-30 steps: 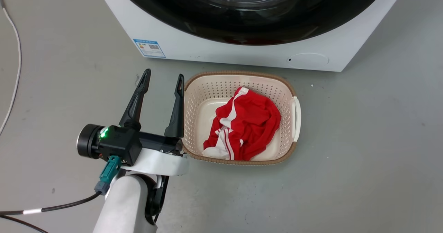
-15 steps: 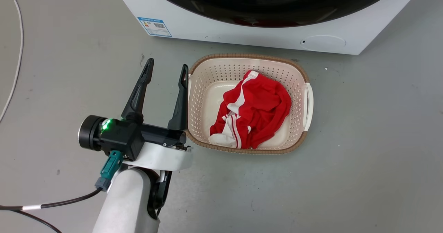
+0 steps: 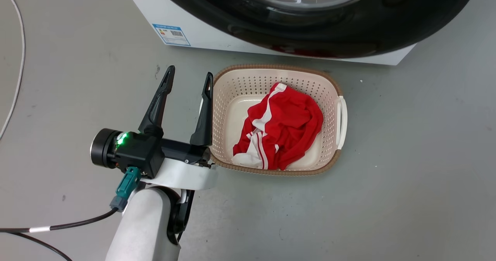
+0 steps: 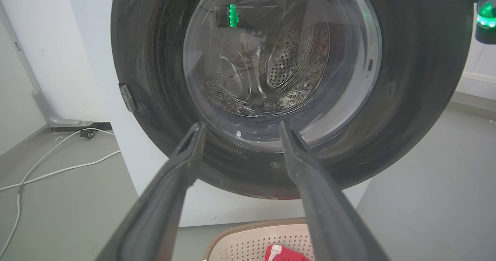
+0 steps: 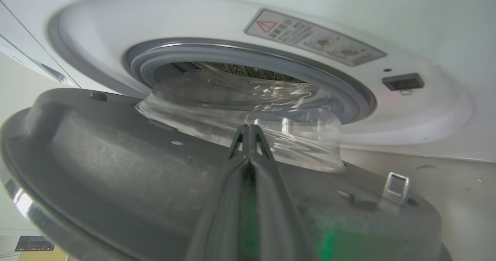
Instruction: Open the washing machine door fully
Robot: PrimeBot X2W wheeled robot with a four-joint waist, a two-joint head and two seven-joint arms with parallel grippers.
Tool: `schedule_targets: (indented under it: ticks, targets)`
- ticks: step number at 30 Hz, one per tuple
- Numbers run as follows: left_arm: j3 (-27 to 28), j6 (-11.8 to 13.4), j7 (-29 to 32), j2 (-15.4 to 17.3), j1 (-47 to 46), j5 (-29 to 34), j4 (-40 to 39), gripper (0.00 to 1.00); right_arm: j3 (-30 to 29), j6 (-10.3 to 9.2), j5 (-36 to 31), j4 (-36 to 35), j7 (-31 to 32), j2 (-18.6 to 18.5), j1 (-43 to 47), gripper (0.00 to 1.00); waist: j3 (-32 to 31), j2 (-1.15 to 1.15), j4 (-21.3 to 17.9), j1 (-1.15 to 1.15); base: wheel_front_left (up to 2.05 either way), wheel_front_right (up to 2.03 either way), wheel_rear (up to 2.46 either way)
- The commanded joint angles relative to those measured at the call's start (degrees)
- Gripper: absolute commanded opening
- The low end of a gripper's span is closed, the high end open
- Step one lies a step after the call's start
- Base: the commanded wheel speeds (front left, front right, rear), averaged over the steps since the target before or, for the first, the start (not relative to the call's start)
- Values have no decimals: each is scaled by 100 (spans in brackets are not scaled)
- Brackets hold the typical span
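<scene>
Black and glossy, the washing machine door (image 3: 329, 32) runs across the top of the head view and stands partly open. In the right wrist view its grey inner face fills the lower frame, the glass bowl sits just outside the grey-rimmed drum opening (image 5: 248, 55), and the metal latch hook (image 5: 395, 183) at lower right is free of its slot. You are in the swing itself, I judge: the door is unlatched but well short of fully open. Your right gripper (image 5: 250, 131) sits between door and machine, jaws closed together on nothing, tip near the bowl; whether it touches the door I cannot tell. Your left gripper (image 3: 190, 75) hangs at lower left of the head view, jaws open and empty, just beside the cream basket (image 3: 338, 98) holding a red garment (image 3: 286, 125). Next you likely need to push on the inner face and carry the door outward round its hinge. A blue-edged sticker (image 3: 171, 34) with a QR code sits at upper left on the white cabinet, and a warning label (image 5: 314, 36) with a red triangle sits above the drum; neither is legible.
</scene>
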Motion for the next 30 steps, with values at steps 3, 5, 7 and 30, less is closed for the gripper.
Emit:
schedule_targets:
  ticks: [3, 5, 7, 30]
  targets:
    - [-20, 34, -15, 2, -29, -16, 45, 100, -62, 2, 182, -221, 392, 50, 345, 0, -122, 0, -33, 0, 0, 0, 0]
    - [-23, 29, -14, 1, 3, -5, 68, 100, -84, 2, 279, -356, 623, 66, 498, 0, -193, 0, -50, 0, 0, 0, 0]
    - [-19, 28, -15, 2, 58, 13, 99, 100, -124, 1, 361, -482, 792, 87, 663, 0, -284, 0, -74, 0, 0, 0, 0]
    - [-43, -4, -14, 2, 653, 58, 437, 100, 32, 1, 931, -2669, 1636, 993, 3457, 0, -1474, 0, -312, 0, 0, 0, 0]
